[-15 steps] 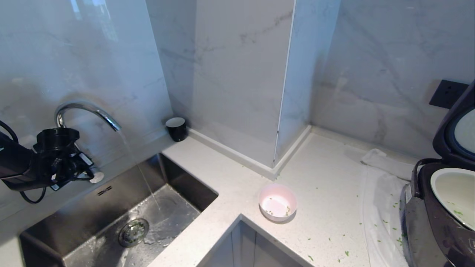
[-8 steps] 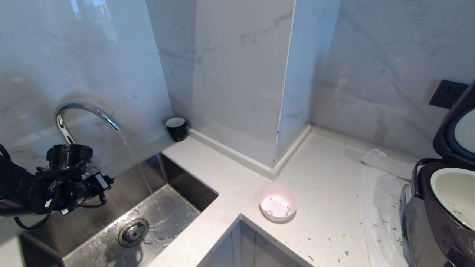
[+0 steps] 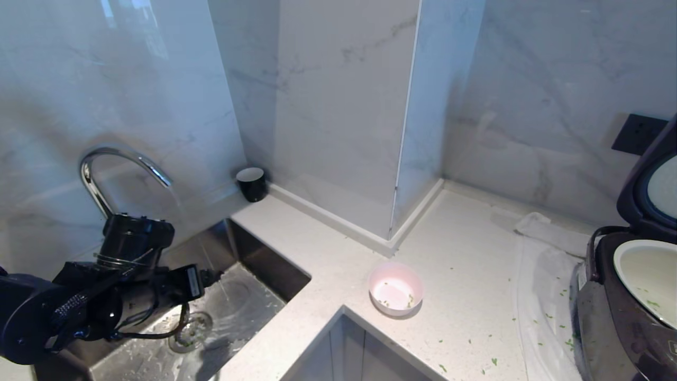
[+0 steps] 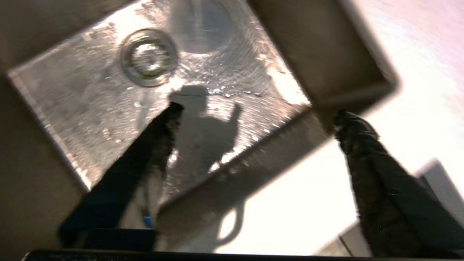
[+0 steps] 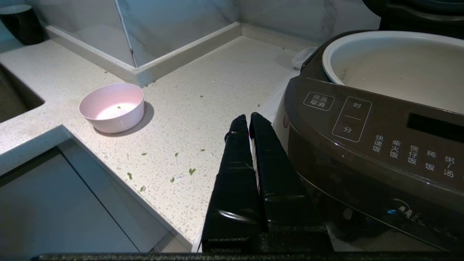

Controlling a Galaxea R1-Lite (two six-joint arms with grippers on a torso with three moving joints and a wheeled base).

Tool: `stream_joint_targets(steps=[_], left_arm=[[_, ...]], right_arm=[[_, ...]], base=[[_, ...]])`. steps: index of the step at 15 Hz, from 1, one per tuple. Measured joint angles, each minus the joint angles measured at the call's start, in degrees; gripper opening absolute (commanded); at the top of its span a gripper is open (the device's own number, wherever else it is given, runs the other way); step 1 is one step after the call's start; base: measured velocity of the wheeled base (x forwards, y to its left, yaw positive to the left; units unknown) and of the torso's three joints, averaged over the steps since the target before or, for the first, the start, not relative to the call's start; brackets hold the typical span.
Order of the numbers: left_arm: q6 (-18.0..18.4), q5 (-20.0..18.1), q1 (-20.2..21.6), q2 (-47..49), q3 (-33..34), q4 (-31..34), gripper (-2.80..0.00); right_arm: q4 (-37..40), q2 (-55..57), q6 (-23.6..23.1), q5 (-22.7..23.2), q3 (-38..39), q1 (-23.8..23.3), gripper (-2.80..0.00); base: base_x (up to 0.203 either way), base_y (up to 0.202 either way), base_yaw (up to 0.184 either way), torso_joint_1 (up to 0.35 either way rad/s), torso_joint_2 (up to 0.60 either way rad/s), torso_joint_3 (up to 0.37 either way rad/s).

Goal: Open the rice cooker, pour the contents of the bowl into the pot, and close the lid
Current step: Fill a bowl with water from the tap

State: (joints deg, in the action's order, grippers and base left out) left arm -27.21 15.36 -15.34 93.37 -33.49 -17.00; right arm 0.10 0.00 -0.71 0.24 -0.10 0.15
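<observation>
Left gripper (image 4: 253,116) is hanging over the sink (image 3: 254,248), jaws spread wide and empty; its wrist view shows the fingers best. Right gripper (image 5: 248,121) is sitting pressed together just beside the rice cooker (image 5: 362,145), outside the head view. Bowl (image 3: 396,289) is standing near the sink corner, few green bits (image 3: 410,301) inside. Lid (image 3: 650,190) is standing raised over the pot (image 3: 642,275).

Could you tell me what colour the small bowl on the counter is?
Pale pink bowl, clearest in the right wrist view.
</observation>
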Motion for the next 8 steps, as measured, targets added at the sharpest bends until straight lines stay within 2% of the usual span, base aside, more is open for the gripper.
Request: stream_joint_targets(steps=[4, 8], left_arm=[[-1.43, 0.56, -11.71, -3.21, -0.9, 0.95, -2.8], [-1.6, 0.49, -19.33, -2.75, -10.22, 8.03, -2.8]], right_arm=[[-0.01, 0.0, 0.0, -0.02, 0.0, -0.03, -2.8], [0.0, 0.0, 0.0, 0.0, 0.0, -0.02, -2.8]], base=[[0.0, 0.0, 0.0, 0.0, 0.0, 0.0], [0.0, 0.0, 0.0, 0.0, 0.0, 0.0]])
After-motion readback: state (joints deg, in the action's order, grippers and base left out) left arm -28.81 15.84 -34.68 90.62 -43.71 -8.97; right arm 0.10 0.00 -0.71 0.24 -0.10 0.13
